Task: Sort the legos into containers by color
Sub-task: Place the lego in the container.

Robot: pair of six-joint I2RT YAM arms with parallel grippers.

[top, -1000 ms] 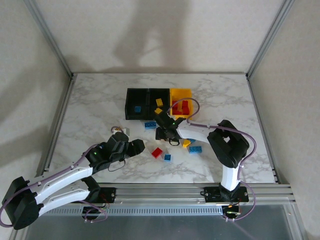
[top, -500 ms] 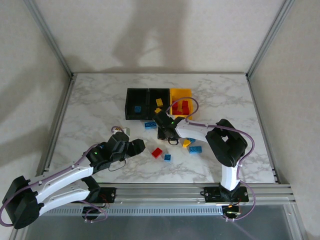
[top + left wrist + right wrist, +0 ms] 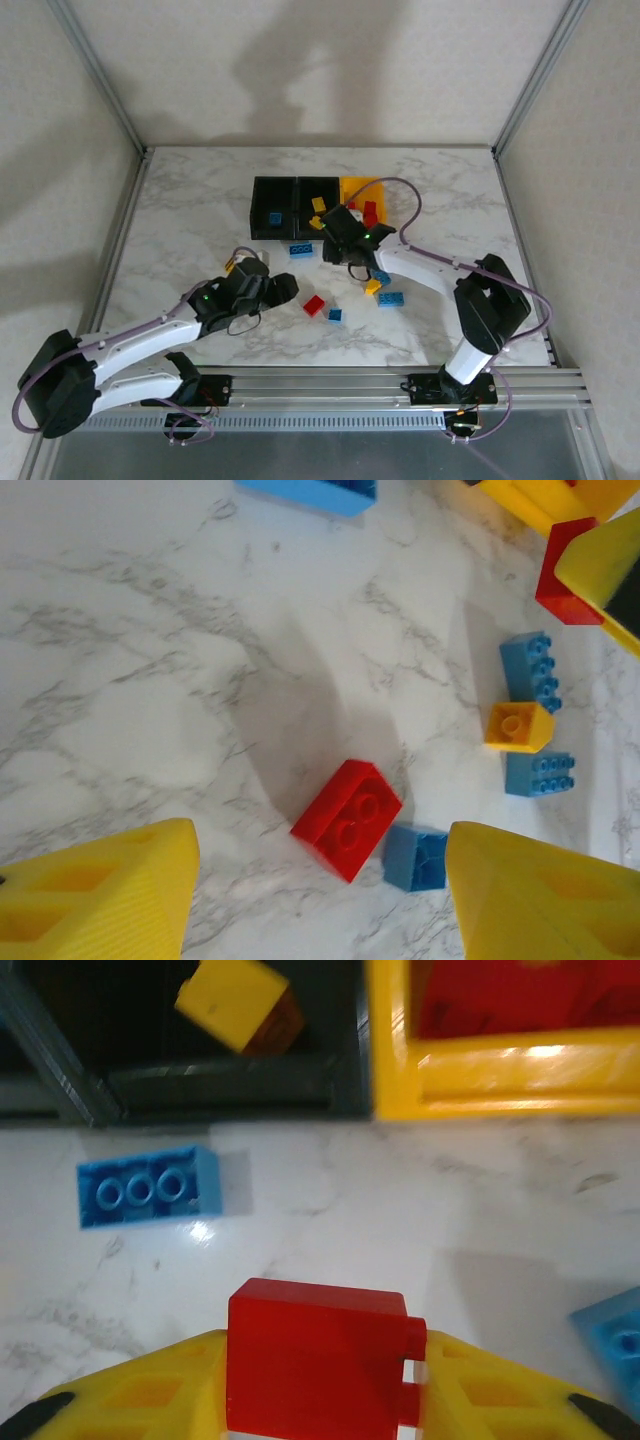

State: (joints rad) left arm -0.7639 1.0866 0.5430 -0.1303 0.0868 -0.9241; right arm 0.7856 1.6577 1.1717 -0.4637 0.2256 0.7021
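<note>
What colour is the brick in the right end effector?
Red brick, clearest in right wrist view.

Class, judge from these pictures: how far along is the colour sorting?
Done: red bricks lie in the yellow bin. In hand: the right fingers clamp another red brick. Left: a loose red brick, blue bricks and a yellow brick on the table.

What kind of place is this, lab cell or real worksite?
Probably a lab test cell: a marble-look table boxed in by plain walls and aluminium framing, two robot arms bolted to a rail at its near edge, and toy legos with sorting bins as props.
</note>
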